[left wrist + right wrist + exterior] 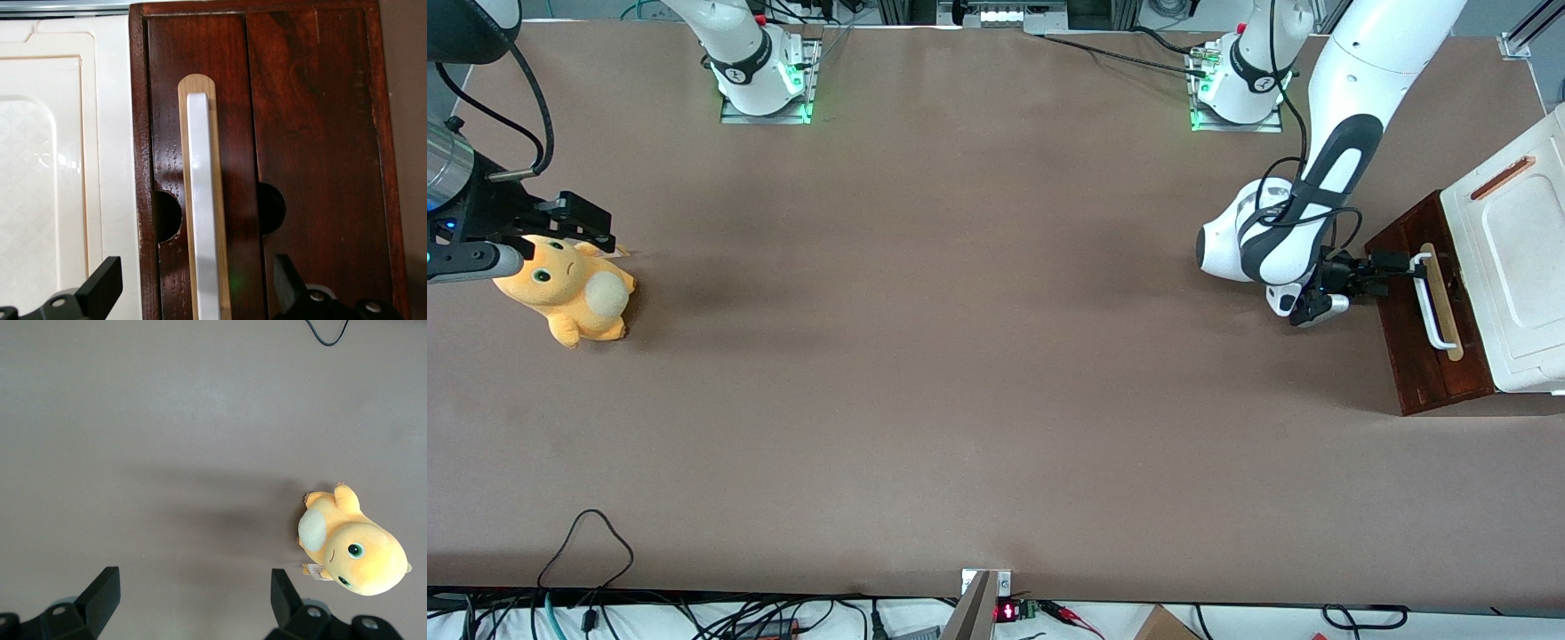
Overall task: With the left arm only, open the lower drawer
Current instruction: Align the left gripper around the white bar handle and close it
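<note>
The lower drawer (1412,342) has a dark reddish-brown front with a white loop handle (1432,307) on a pale wood strip. None of its pale inside shows. It sits under the white cabinet top (1516,267) at the working arm's end of the table. My left arm (1343,169) reaches down in front of the drawer. Its gripper (1400,274) is at the handle's end farther from the front camera. In the left wrist view the gripper (195,283) is open, one black finger (101,283) on each side of the handle (202,200), apart from it. The drawer front (165,133) takes up the middle and right of that view.
The cabinet top has a copper-coloured slot (1502,178). A yellow plush toy (569,289) lies toward the parked arm's end of the table, also in the right wrist view (353,550). Cables hang along the table edge nearest the front camera (587,542).
</note>
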Controlling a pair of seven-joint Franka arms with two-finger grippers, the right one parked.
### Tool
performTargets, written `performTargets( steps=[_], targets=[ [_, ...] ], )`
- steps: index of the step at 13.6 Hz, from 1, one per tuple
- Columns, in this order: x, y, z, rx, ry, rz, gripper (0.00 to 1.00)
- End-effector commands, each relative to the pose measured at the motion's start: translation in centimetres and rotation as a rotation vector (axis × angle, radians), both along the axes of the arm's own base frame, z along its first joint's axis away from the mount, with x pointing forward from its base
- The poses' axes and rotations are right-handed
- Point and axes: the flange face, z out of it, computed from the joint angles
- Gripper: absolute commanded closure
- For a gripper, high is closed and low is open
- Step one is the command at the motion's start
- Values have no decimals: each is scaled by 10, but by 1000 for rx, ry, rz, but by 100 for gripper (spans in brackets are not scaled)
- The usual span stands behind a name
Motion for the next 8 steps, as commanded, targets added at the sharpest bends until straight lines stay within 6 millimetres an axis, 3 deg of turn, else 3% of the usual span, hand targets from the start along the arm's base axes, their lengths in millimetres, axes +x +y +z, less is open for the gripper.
performTargets(
  steps=[1,4,8],
  targets=[
    [3,11,1,33,-18,-6,2],
    [7,16,0,37,-21,2,11],
    [10,26,-3,52,-37,-17,35]
  ],
)
